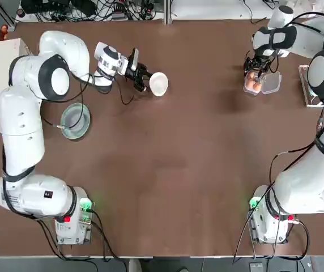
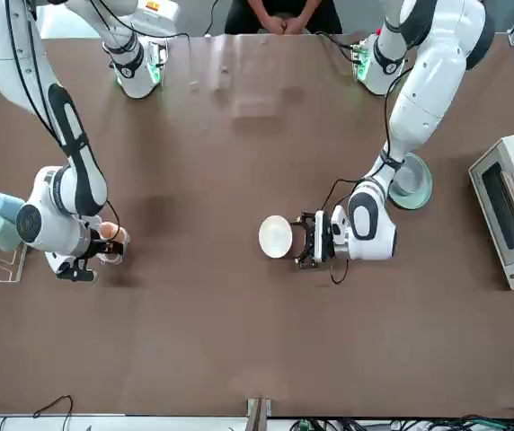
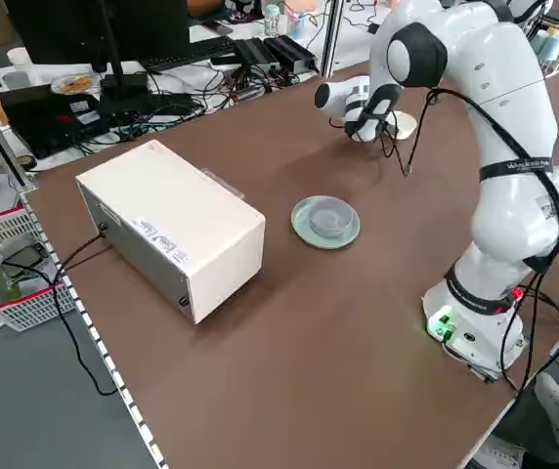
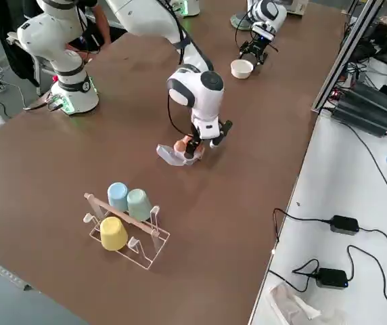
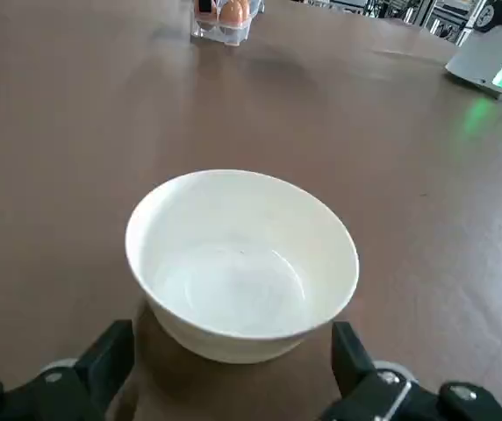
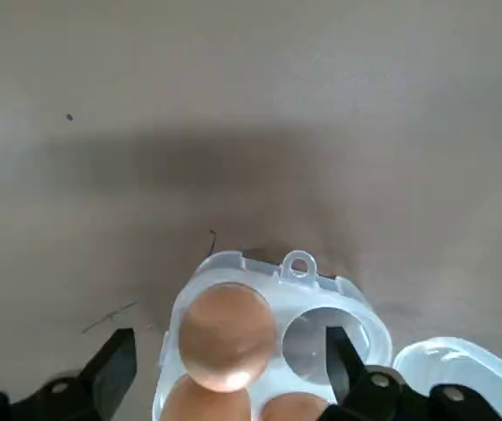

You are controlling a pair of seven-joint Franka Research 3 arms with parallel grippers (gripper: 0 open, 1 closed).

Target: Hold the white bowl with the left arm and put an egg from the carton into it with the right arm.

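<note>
Right wrist view shows the right gripper (image 6: 229, 368) spread wide over the clear plastic egg carton (image 6: 268, 346), one finger at each side of a smooth brown egg (image 6: 226, 335) that stands above its cup. No contact can be made out. For a sound grasp, the pads should be centred on the egg's widest part and closed gently before anything is lifted. Across the table, well apart, the small round white bowl (image 5: 242, 263) sits between the wide-open fingers (image 5: 106, 355) of the left gripper (image 5: 233, 368), not yet clamped; its rim should be pinched first.
</note>
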